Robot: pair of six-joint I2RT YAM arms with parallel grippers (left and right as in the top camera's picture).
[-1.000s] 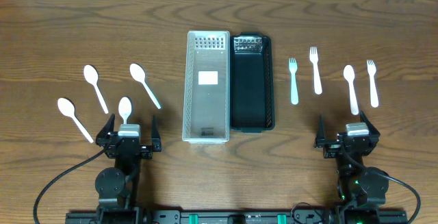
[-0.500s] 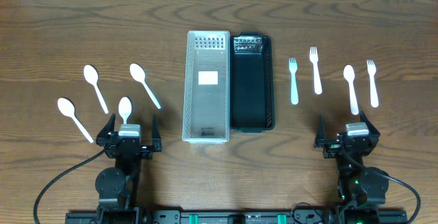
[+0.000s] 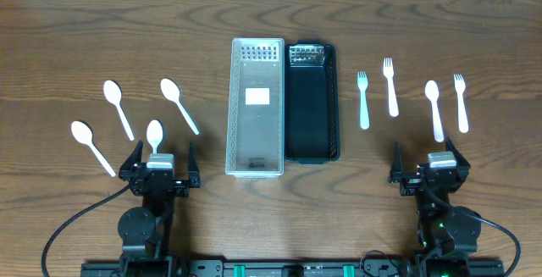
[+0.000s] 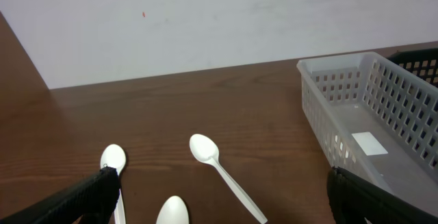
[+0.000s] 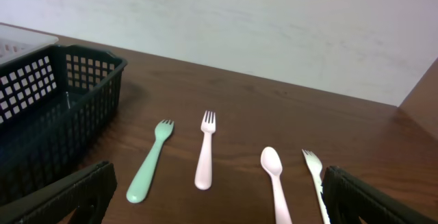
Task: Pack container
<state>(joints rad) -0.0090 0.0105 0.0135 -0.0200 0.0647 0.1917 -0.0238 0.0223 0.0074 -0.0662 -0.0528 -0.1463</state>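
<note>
White basket and black basket lie touching side by side at mid-table, white on the left, with their long sides running away from the arms. Nearest the front edge, the left gripper has its jaws spread wide and grips nothing. The right gripper is at the same depth on the other side of the baskets, just as wide and also gripping nothing. The near spoon has its bowl just ahead of the left gripper, between the finger lines, and its handle runs back under the gripper. To its left the outer spoon lies on a slant, bowl away from the arm. Farther out lie the far-left spoon and the inner spoon, both also slanted with bowls at the far end. The inner spoon is the one nearer the white basket but does not touch it. Ahead of the right gripper, the right spoon lies just beside the white fork. Toward the black basket are the pink fork and, closest to it, the green fork. All four point away from the arm and lie apart from one another. A white label sits on the white basket's floor in its far half. Beyond the table's far edge stands a pale wall.
</note>
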